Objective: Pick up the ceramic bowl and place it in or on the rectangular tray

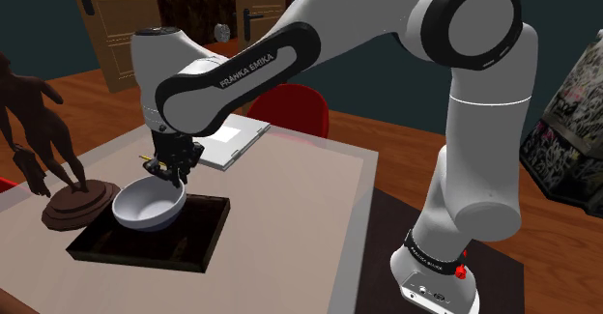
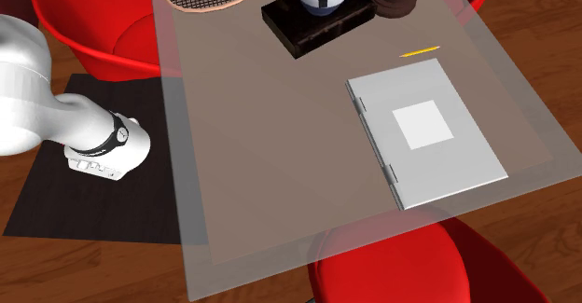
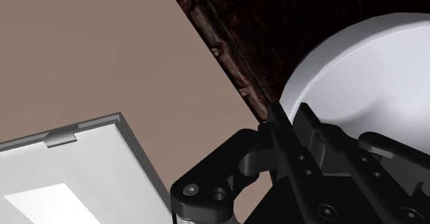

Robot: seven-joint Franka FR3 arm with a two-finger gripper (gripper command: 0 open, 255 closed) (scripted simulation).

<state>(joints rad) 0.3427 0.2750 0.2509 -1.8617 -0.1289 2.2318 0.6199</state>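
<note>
Gripper (image 3: 291, 119) clamped on white bowl (image 3: 358, 71) rim above dark tray (image 3: 269, 36); I'd lower it level and centred, clear of statue (image 1: 39, 119), then release.

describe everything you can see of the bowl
The bowl is plain white, round and glossy, with a smooth empty inside and a thin rim. It is open side up, slightly tilted, over the end of the dark tray nearest the brown statue. The gripper clasps its rim from above. Whether its base rests on the tray cannot be told.
</note>
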